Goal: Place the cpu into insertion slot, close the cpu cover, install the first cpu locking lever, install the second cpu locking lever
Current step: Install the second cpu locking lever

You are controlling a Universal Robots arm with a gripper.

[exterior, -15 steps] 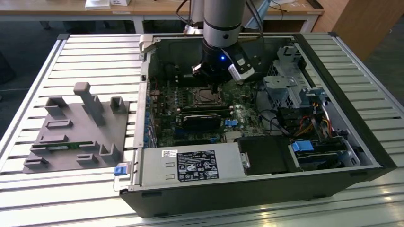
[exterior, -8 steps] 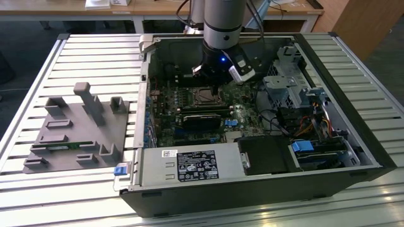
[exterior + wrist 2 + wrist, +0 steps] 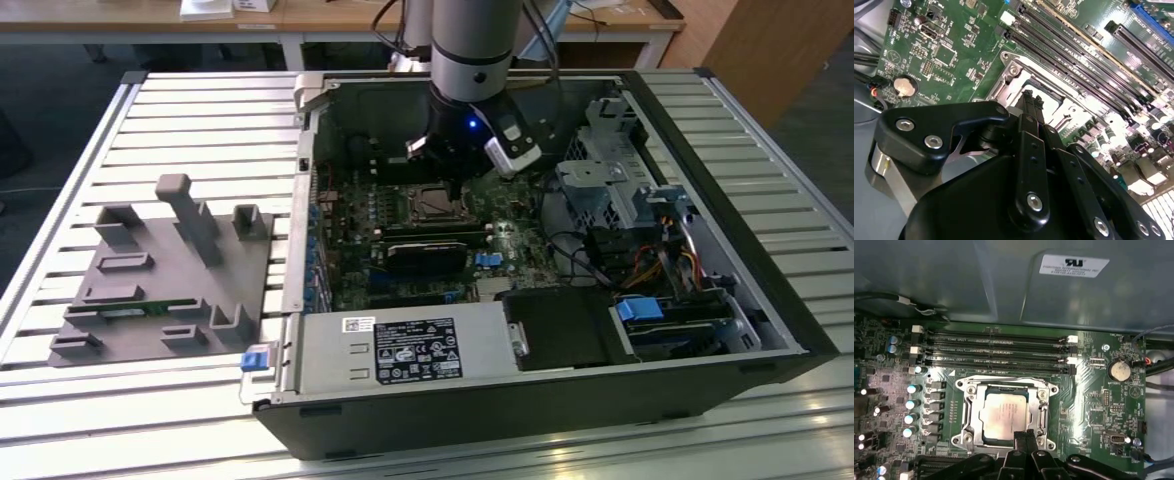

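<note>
An open desktop computer case (image 3: 747,300) is seen lying on its side on a slatted metal surface (image 3: 200,110). At the exterior view's left, a grey plastic fixture (image 3: 167,285) with upright posts stands on the surface, well apart from the work. Further right, inside the case, the green motherboard (image 3: 350,250) is laid flat, and the robot arm (image 3: 474,50) reaches straight down over it. The end effector (image 3: 1025,436) is held just above the edge of the insertion slot (image 3: 968,412); its two slim black fingers (image 3: 1030,107) are seen pressed together with nothing pinched between them, their tips close to the socket's silver rim. In the first wrist view the cpu (image 3: 1003,414) is seen already seated in the insertion slot, its pale metal face upward, lying just beyond the fingertips. The cpu cover (image 3: 1043,410) appears to lie down around the chip as a silver frame, though whether it is locked cannot be told, and the locking levers cannot be made out clearly. Long black memory slots (image 3: 999,352) run along the far side of the socket, parallel to its edge. A round coin battery (image 3: 1119,371) sits on the board to one side. At the exterior view's right, drive bays and coloured cables (image 3: 654,260) crowd the case, well clear of the socket.
</note>
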